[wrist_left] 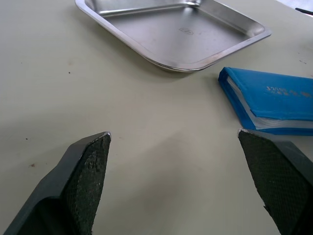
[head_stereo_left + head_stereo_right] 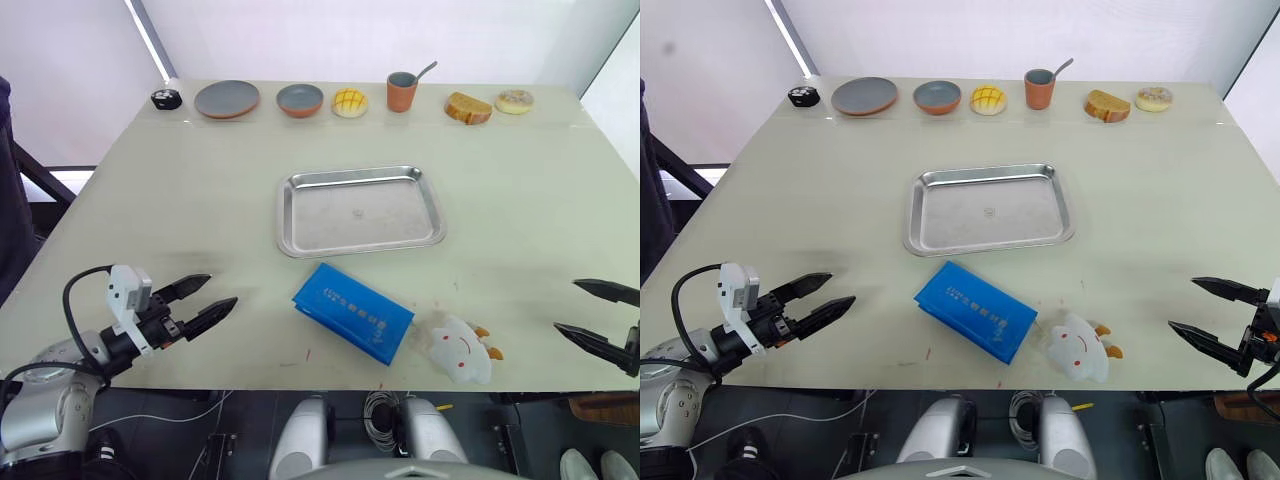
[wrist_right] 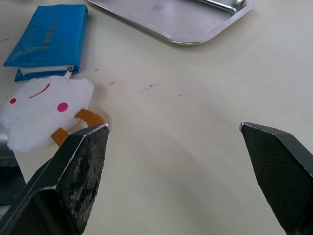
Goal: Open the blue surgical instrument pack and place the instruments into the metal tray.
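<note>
The blue surgical instrument pack [image 2: 352, 312] lies shut and flat on the table, just in front of the metal tray [image 2: 360, 210], which holds nothing. The instruments are hidden. My left gripper [image 2: 210, 295] is open, low over the table's front left, its fingers pointing toward the pack about a hand's width away. My right gripper [image 2: 588, 311] is open at the front right edge, apart from the pack. In the left wrist view the pack [image 1: 274, 100] and tray [image 1: 171, 32] lie ahead of the gripper; the right wrist view shows the pack [image 3: 49, 39].
A white plush toy with orange feet [image 2: 460, 348] lies just off the pack's right end. Along the far edge stand a grey plate [image 2: 227, 99], a bowl [image 2: 299, 99], a bun [image 2: 349, 102], a cup with a spoon [image 2: 402, 91], bread [image 2: 468, 108] and a doughnut [image 2: 514, 101].
</note>
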Available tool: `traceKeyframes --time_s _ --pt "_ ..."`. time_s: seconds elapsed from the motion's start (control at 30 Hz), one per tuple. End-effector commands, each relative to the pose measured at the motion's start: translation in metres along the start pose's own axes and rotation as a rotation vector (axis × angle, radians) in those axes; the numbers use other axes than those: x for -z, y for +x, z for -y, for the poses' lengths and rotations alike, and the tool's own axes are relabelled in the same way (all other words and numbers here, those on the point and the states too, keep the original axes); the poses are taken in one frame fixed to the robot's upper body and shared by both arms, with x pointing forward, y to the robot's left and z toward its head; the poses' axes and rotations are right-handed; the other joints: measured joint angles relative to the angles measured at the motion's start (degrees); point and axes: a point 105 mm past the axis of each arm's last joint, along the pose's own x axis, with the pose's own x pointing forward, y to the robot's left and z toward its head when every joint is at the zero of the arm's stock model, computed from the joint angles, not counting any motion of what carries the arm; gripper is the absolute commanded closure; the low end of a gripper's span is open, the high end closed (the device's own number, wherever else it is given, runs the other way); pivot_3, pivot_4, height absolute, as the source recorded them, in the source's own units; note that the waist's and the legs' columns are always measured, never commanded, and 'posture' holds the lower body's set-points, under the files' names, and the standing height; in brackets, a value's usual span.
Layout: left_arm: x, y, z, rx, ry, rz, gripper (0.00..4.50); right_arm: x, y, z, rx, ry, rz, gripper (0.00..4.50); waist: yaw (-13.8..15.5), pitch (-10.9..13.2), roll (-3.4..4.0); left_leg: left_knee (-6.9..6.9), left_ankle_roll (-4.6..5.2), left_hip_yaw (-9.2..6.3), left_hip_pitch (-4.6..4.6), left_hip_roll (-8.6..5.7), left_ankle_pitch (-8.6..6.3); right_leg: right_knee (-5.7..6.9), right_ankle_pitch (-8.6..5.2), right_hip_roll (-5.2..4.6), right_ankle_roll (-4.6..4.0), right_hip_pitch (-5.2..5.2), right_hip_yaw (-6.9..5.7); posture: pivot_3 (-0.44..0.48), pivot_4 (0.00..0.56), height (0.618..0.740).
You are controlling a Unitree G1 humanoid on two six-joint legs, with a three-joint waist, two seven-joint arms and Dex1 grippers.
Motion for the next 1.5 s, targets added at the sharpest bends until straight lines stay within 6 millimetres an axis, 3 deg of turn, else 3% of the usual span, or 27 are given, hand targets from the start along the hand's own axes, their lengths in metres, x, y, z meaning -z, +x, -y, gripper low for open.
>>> traceKeyframes --time_s 0.03,0.4,0.6,0.8,0.83,0.9,0.97,1.03,1.07,1.13,1.2,1.5 --pt "-0.010 0.002 -0.002 0.009 0.042 0.005 0.09 -0.010 0.005 -0.001 0.003 -0.034 0.051 0.00 0.0 0.0 0.00 0.00 0.00 0.00 0.00 0.00 0.00 0.00 0.00 0.00 0.00 0.00 0.00 0.000 0.150 0.740" --pt "-0.030 0.025 0.007 0.105 0.099 0.048 0.09 -0.037 0.042 -0.024 0.037 0.003 0.154 0.00 0.0 0.0 0.03 0.00 0.01 -0.03 0.00 0.00 -0.01 0.04 0.00 -0.02 0.00 0.01 -0.03 0.000 0.150 0.740" --pt "-0.045 0.039 0.016 0.224 0.106 0.000 0.09 -0.075 0.069 -0.041 0.072 -0.108 0.174 0.00 0.0 0.0 0.03 0.00 0.01 -0.04 -0.01 0.00 -0.01 0.03 0.00 0.00 0.00 0.00 -0.05 0.000 0.150 0.740" --pt "-0.051 0.055 0.019 0.341 0.151 -0.117 0.09 -0.088 0.089 -0.084 -0.130 0.021 0.147 0.00 0.1 0.0 0.01 0.01 0.01 -0.07 -0.06 -0.02 -0.01 -0.02 0.00 0.01 0.01 0.00 -0.10 0.000 0.150 0.740" --pt "-0.052 0.056 0.019 0.368 0.154 -0.134 0.31 -0.087 0.092 -0.088 -0.148 0.065 0.133 0.00 0.0 0.0 0.01 0.01 0.01 -0.12 -0.09 -0.03 0.00 -0.02 0.00 0.02 0.01 0.00 -0.14 0.000 0.150 0.740" --pt "-0.050 0.058 0.023 0.437 0.165 -0.185 0.84 -0.082 0.096 -0.101 -0.196 0.072 0.091 0.52 0.0 0.0 0.00 0.02 0.01 -0.12 -0.09 -0.04 -0.01 -0.02 0.00 0.02 0.01 0.00 -0.13 0.000 0.150 0.740" --pt "-0.046 0.061 0.025 0.498 0.188 -0.234 1.68 -0.075 0.101 -0.108 -0.204 0.067 0.038 1.24 -0.1 0.0 0.00 0.02 0.01 -0.10 -0.08 -0.06 0.00 -0.01 0.00 0.04 0.01 -0.01 -0.13 0.000 0.150 0.740" --pt "-0.042 0.068 0.024 0.535 0.217 -0.280 2.62 -0.064 0.105 -0.119 -0.236 0.063 -0.041 2.21 -0.1 0.0 0.00 0.02 0.01 -0.09 -0.08 -0.09 -0.01 -0.02 -0.01 0.06 0.00 -0.01 -0.13 0.000 0.150 0.740" --pt "-0.040 0.071 0.024 0.549 0.231 -0.298 2.81 -0.058 0.107 -0.122 -0.237 0.059 -0.085 2.41 -0.1 0.0 0.00 0.02 0.01 -0.09 -0.09 -0.07 -0.01 -0.02 -0.01 0.06 0.00 -0.02 -0.12 0.000 0.150 0.740" --pt "-0.040 0.077 0.024 0.579 0.241 -0.321 3.61 -0.049 0.109 -0.127 -0.247 0.057 -0.151 3.22 0.0 0.0 -0.04 0.06 0.01 -0.08 -0.13 -0.18 0.00 0.00 -0.01 0.07 0.00 -0.03 -0.16 0.000 0.150 0.740" --pt "-0.036 0.083 0.026 0.612 0.257 -0.351 4.49 -0.041 0.111 -0.133 -0.266 0.037 -0.203 4.24 0.0 0.0 -0.05 0.10 0.01 -0.11 -0.18 -0.19 0.00 -0.02 -0.01 0.07 0.00 -0.03 -0.20 0.000 0.150 0.740" --pt "-0.024 0.102 0.027 0.617 0.308 -0.410 4.50 -0.032 0.134 -0.147 -0.313 0.051 -0.288 4.38 -0.2 0.0 -0.09 0.16 0.01 -0.17 -0.22 -0.14 0.00 0.04 -0.01 0.12 0.01 -0.08 -0.17 0.000 0.150 0.740"
